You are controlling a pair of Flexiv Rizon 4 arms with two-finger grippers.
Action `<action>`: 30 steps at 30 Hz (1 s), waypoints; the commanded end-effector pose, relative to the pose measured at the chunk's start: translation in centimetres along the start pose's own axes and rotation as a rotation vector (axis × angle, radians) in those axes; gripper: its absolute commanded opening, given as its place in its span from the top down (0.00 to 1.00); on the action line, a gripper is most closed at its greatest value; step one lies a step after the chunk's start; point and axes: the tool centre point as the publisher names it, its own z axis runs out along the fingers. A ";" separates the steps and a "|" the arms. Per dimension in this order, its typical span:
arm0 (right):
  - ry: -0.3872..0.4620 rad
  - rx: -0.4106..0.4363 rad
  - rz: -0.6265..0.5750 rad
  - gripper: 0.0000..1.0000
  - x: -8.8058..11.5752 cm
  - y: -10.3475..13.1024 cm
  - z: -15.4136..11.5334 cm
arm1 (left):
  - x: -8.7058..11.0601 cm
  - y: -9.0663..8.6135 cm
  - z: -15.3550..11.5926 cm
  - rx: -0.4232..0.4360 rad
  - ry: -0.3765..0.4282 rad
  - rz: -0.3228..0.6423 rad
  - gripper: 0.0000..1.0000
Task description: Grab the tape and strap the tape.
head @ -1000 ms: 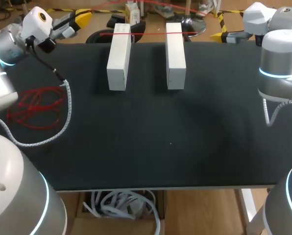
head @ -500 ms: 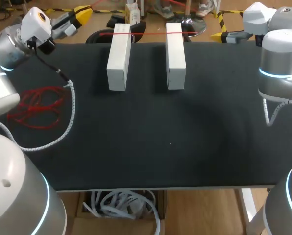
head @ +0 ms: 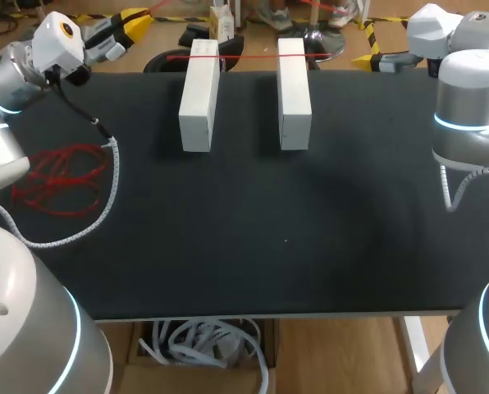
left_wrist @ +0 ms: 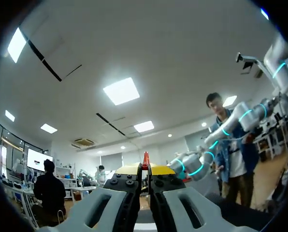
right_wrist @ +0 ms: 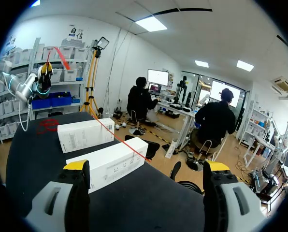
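The left gripper pinches the red tape. It should pull it tight and straight over both white boxes. The right gripper is wide apart

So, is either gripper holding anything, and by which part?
The left gripper pinches the red tape between its tips, a short bit sticking out. The right gripper is open, empty.

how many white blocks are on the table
2: one long white rectangular block near the far edge of the black table, left of middle; the other parallel on its right. A thin red tape crosses both.
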 end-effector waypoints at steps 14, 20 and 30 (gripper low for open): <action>0.001 0.003 0.000 0.00 0.0 0.1 -0.1 | 0.3 -0.2 0.8 0.049 0.101 -0.010 1.00; 0.001 0.003 0.000 0.00 0.0 0.1 -0.1 | 0.3 -0.5 1.2 0.136 0.112 -0.036 1.00; 0.001 0.003 0.000 0.00 0.0 0.1 -0.1 | 0.3 -0.5 1.2 0.136 0.112 -0.036 1.00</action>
